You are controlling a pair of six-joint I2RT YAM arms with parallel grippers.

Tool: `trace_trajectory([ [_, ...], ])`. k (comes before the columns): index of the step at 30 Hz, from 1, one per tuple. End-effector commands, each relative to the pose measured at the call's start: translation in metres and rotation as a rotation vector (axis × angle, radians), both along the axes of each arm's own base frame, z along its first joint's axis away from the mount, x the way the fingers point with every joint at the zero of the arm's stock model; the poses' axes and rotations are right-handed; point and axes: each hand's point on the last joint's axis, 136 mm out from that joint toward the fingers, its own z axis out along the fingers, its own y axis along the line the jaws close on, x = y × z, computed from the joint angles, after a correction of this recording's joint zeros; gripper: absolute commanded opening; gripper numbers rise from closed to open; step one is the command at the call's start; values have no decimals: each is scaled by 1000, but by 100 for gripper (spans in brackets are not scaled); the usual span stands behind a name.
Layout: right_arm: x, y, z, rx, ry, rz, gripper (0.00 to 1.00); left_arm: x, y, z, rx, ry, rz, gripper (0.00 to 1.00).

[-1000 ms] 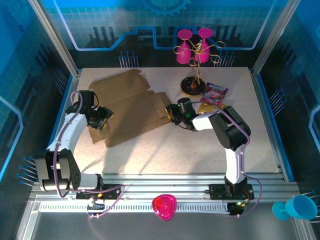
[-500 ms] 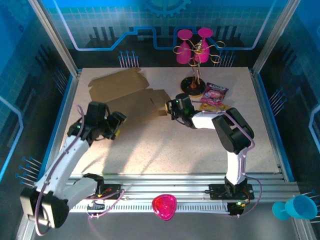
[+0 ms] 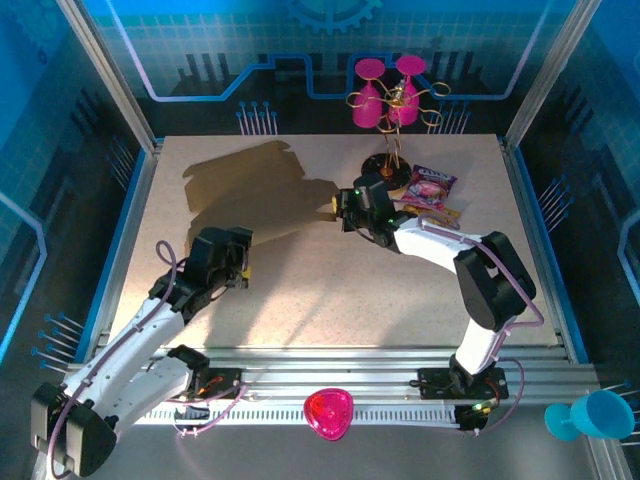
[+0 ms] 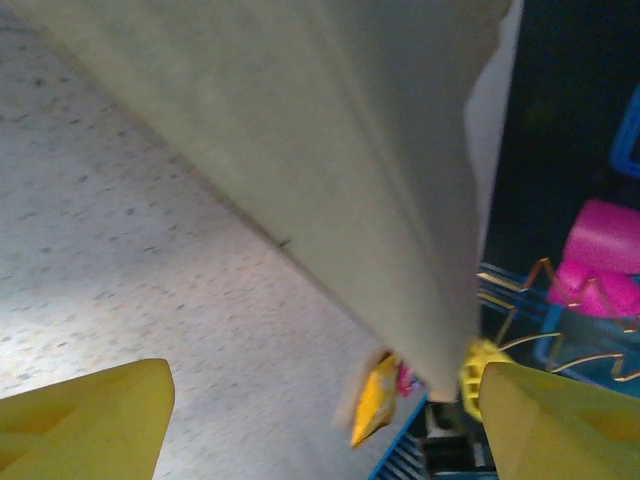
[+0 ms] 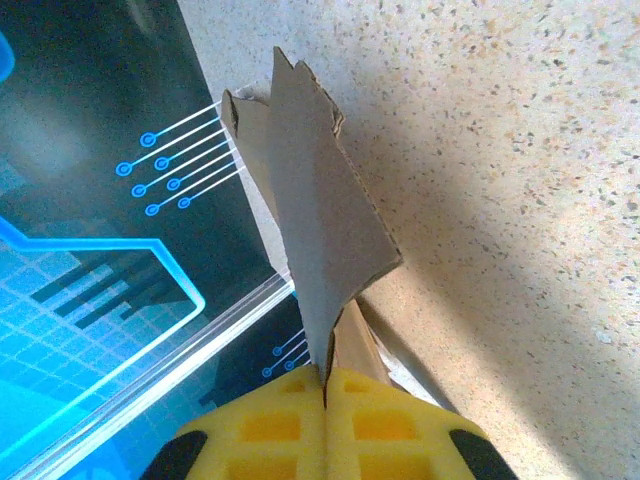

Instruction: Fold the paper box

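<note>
Brown, unprinted box (image 3: pixel 250 190), a creased die-cut sheet, sits far-left on the surface (image 3: pixel 400 290), its right edge raised and pinched by the clenched right tool (image 3: pixel 340 207); the left tool (image 3: pixel 240 265) hangs released just beside it.

No legible text, purple snack bag (image 3: pixel 432 184) print too small

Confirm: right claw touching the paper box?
Touching. Right wrist view: the right claw is shut on the edge of the paper box, cardboard pinched at its tips.
</note>
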Motion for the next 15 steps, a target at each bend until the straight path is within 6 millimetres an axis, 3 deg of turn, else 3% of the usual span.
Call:
trace_trajectory([
  [1,-8,-5,11,34,16,-40,0,7,7,1,-20,-41,80,78],
  [4,-10,-4,16,46,18,-32,0,4,12,-6,-44,-40,124,70],
  [6,-12,-4,20,45,19,-24,0,4,20,-5,-35,-60,163,56],
  [11,-21,-8,29,32,17,-14,0,7,30,3,-5,-95,197,8],
  [14,-25,-10,35,28,-1,-1,0,8,31,1,-10,-94,207,0],
  [15,-26,-11,40,25,-20,10,7,9,31,5,-10,-104,208,0],
])
